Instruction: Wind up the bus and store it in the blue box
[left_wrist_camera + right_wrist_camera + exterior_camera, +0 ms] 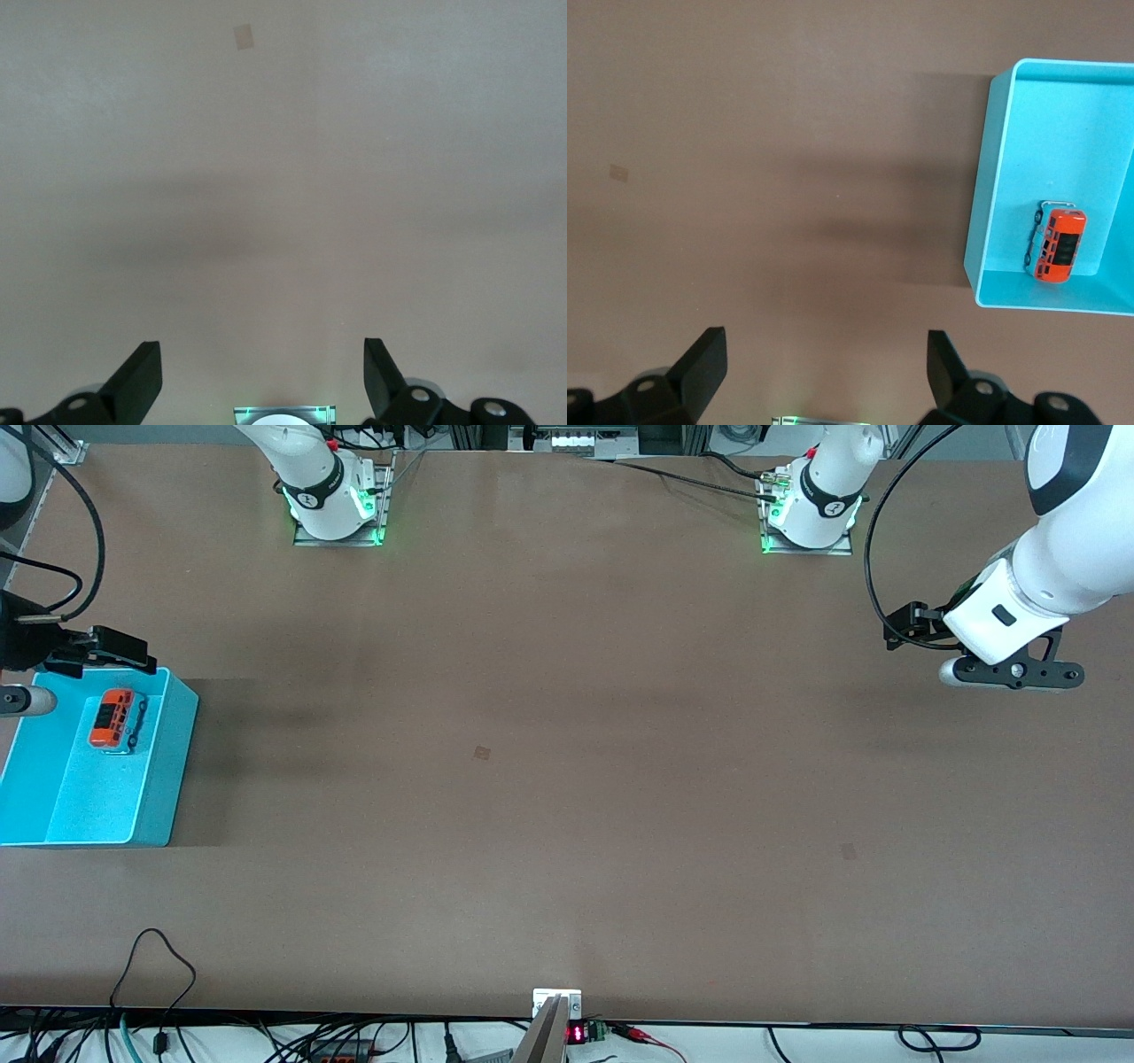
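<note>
The bus (113, 719) lies inside the blue box (168, 779), on its textured floor in the part of the box farthest from the front camera, close to the end wall there. On a clock face laid over the front view, the box sits at about nine o'clock, at the right arm's end of the table (567, 779). The bus shows its orange top with dark roof windows and rests with one long side against or just beside a box wall; the right wrist view also shows its dark wheels and light-blue lower body (1060, 245) turned toward that wall of the box (992, 177). The right gripper (18, 669) hangs over the box's edge farthest from the front camera, near ten o'clock in the front view, partly cut off by the picture's border; its two dark fingers (704, 363) stand wide apart with nothing between them, released, over bare table beside the box. The left gripper (1010, 669) waits in the air over the left arm's end of the table, at about two o'clock in the front view, well apart from the box and the bus. Its fingers (142, 376) are likewise spread wide and hold nothing, with only the brown tabletop and a small pale square mark (244, 36) below them.
</note>
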Robot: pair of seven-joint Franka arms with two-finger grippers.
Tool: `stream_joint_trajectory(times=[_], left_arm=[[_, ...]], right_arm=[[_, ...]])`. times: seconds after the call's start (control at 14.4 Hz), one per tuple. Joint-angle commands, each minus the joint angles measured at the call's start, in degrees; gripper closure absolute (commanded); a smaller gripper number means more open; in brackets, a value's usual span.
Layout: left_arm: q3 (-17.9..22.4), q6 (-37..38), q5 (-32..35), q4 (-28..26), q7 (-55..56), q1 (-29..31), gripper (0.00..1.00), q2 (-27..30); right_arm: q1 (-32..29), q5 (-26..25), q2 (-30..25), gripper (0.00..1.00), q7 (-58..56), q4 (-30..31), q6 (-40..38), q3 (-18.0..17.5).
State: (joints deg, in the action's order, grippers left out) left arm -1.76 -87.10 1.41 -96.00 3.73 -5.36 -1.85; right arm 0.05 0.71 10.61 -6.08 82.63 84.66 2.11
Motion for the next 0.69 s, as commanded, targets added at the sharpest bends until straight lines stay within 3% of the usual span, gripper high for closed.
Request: stream_joint_trajectory(times=[0.0, 0.21, 0.62], left_arm=[[0.0, 0.8, -0.6, -0.1, -1.0, 0.0, 0.00, 0.9], [0.0, 0.8, -0.6, -0.1, -1.0, 0.0, 0.00, 0.9], [0.0, 0.8, -0.6, -0.1, -1.0, 0.0, 0.00, 0.9]], right_arm=[[2.0, -1.5, -2.2, 0.00, 0.7, 2.0, 0.3, 0.9], [1.9, -1.6, -5.1, 0.00, 1.1, 6.4, 0.6, 0.9], [1.9, -1.5, -5.3, 0.00, 1.2, 6.8, 0.6, 0.9]])
